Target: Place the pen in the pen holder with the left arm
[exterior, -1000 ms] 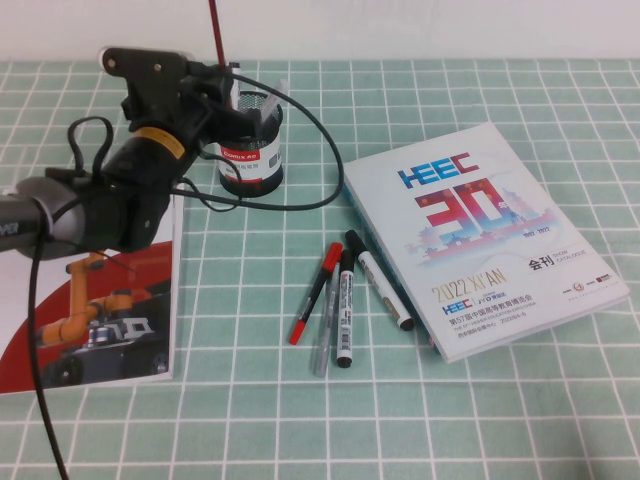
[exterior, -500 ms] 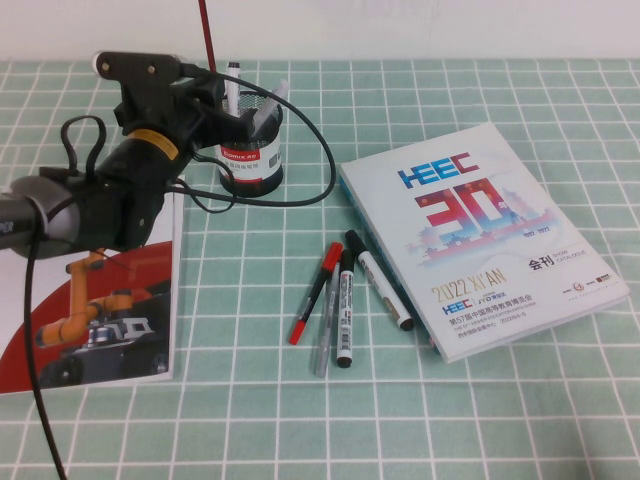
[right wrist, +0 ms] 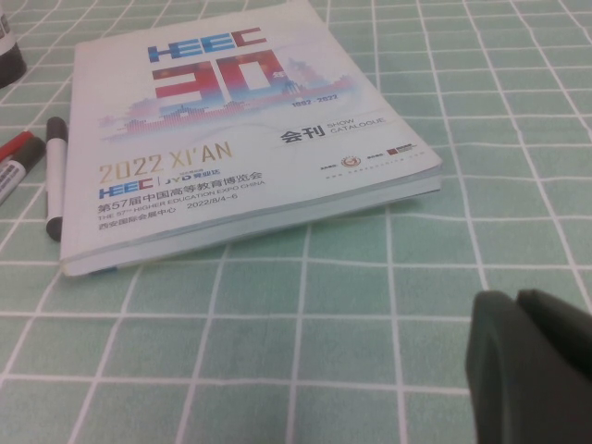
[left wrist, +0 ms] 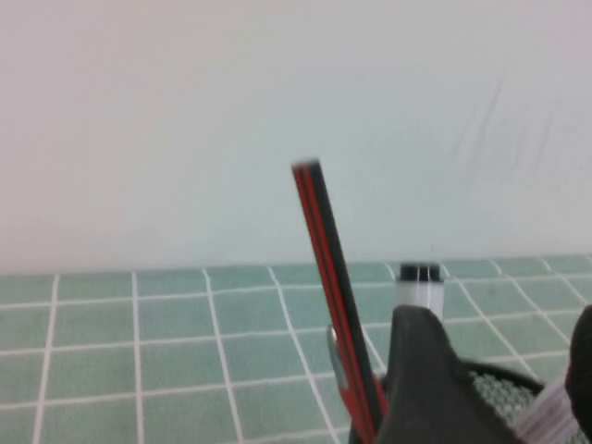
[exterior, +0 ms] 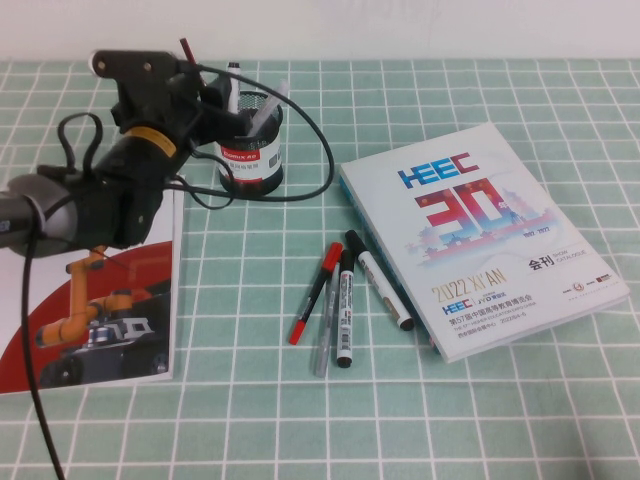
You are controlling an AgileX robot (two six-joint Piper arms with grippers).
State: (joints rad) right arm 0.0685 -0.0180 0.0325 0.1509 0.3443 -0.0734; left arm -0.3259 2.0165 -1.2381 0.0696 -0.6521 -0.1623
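The pen [exterior: 186, 50] is a thin red stick. Only its top shows above my left gripper [exterior: 245, 105], leaning left. In the left wrist view the pen [left wrist: 328, 277] leans free beside one finger [left wrist: 425, 370], its lower end going down at the rim of the pen holder [left wrist: 504, 393]. The left gripper [left wrist: 504, 324] is open, its jaws apart over the mesh cup and holding nothing. The pen holder [exterior: 250, 160] is a black mesh cup with a white and red label at the table's back left. My right gripper [right wrist: 532, 314] is shut and empty, low over the table near the book.
A white marker [exterior: 232, 78] stands in the holder. A shorter red pen [exterior: 315, 293], a black-capped marker [exterior: 343, 305] and another marker [exterior: 380, 280] lie mid-table. A HEEC book [exterior: 480, 235] lies to the right, and a brochure [exterior: 100, 310] to the left under the arm.
The pen, held high above the holder a second ago, has dropped down and now leans left. The left gripper has opened and shifted slightly left.
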